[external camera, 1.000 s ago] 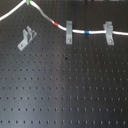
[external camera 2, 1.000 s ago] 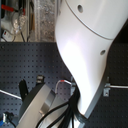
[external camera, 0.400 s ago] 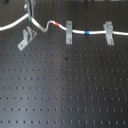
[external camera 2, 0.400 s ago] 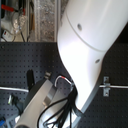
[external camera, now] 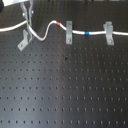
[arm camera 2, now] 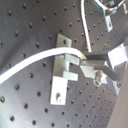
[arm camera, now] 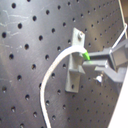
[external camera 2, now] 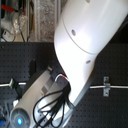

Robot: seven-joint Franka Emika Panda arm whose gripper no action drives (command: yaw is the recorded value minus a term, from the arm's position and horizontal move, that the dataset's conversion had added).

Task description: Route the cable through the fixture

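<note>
Closest in, the first wrist view shows the end effector (arm camera: pixel 89 59) with its dark fingers pressed together on the cable (arm camera: pixel 50 85), pinching it right at the green band (arm camera: pixel 86 55), and that band sits level with the top of the fixture (arm camera: pixel 75 60). In the second wrist view the white cord arches over the bracket's two prongs (arm camera 2: pixel 65 62) and seems to rest on or just above the slot; whether it is fully seated I cannot tell. This is a light, limp cord: it sags and curls freely beyond the grip, so only the short stretch beside the fingers will obey. Holding at the green band, close to the slot, looks like the right spot; a grip farther out would likely let the cord flop aside. It looks smooth, so it may slide in the pinch if tugged. Farther out, in the first exterior view, the cord loops off the bracket (external camera: pixel 25 39) across the black perforated worktop (external camera: pixel 65 90), passes a red band (external camera: pixel 60 23) into one slim clip (external camera: pixel 68 33), then a blue band (external camera: pixel 87 33) and a second clip (external camera: pixel 107 33).
</note>
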